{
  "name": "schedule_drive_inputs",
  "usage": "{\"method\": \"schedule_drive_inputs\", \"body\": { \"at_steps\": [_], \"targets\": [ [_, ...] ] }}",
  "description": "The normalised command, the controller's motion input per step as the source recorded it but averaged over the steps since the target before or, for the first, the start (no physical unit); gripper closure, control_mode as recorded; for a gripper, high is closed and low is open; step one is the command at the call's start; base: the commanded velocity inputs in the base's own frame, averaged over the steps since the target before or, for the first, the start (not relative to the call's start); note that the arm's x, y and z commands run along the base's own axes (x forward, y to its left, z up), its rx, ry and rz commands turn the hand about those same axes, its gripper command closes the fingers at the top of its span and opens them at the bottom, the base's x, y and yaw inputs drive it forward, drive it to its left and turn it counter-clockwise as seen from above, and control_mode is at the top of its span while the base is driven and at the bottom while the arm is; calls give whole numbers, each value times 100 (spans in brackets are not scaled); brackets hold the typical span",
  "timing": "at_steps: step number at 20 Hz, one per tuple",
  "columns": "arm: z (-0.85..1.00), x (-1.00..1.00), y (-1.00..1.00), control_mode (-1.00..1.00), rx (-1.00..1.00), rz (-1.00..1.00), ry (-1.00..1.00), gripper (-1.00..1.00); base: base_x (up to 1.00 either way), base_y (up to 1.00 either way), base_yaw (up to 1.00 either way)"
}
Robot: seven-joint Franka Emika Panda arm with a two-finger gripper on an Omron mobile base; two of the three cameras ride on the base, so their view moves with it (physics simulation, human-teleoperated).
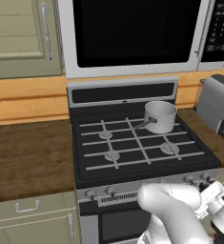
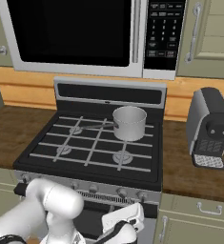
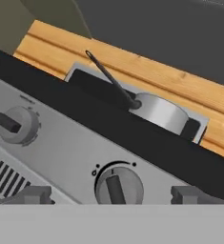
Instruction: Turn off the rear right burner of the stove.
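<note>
Hand [image 3: 111, 195] is open wide, holding nothing, its 2 dark tips either side of a small round silver knob [image 3: 118, 186] on the front panel of the wide black gas stove w/ silver trim [image 1: 142, 143]. Knob sits dead ahead betw. the fingers, pointer bar roughly upright in hand view. 2nd knob [image 3: 15, 125] to its left. Beyond, small steel saucepan [image 1: 159, 116] on rear right burner; nothing blocks approach.
</note>
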Motion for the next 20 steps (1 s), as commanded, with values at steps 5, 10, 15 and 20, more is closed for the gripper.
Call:
{"method": "schedule_drive_inputs", "body": {
  "at_steps": [5, 10, 15, 20],
  "targets": [
    [-18, 24, -13, -100, -7, 8, -23, -100, 0, 0, 0],
    [-12, 34, -15, -100, -2, 1, -13, -100, 0, 0, 0],
    [-7, 30, -6, -100, 0, 0, -1, -100, 0, 0, 0],
    [0, 7, 0, -100, -4, 0, -9, -100, 0, 0, 0]
  ]
}}
